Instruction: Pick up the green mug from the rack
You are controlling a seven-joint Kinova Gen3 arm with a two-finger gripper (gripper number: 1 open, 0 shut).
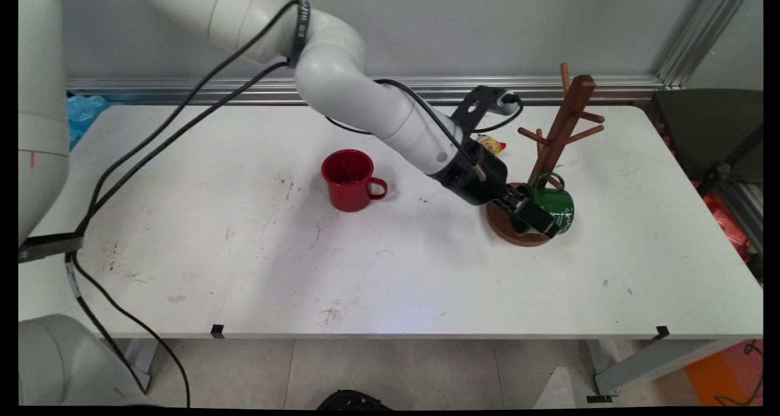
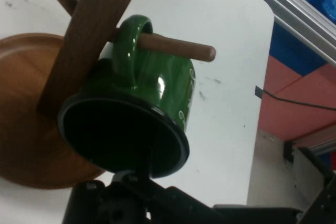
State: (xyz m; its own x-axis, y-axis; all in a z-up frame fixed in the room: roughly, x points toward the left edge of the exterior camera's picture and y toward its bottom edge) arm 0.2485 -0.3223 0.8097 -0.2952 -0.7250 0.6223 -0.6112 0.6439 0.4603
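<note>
A green mug (image 1: 557, 204) hangs by its handle on a low peg (image 2: 178, 48) of the wooden mug tree (image 1: 563, 123), tilted over the tree's round base (image 1: 506, 232). My gripper (image 1: 536, 218) is open by the mug's dark rim at its lower left edge. In the hand view the green mug (image 2: 157, 82) fills the middle with its opening facing the camera. One finger (image 2: 153, 153) reaches inside it, and the other is clear of the mug at the lower right. The gripper (image 2: 147, 170) rises from the bottom edge, and the tree's post (image 2: 89, 40) crosses behind the handle.
A red mug (image 1: 348, 180) stands upright in the middle of the table, handle to the right. A small yellow and red packet (image 1: 491, 144) lies behind the arm's wrist. Other pegs stick out higher on the tree. A dark chair (image 1: 710, 130) stands past the table's right end.
</note>
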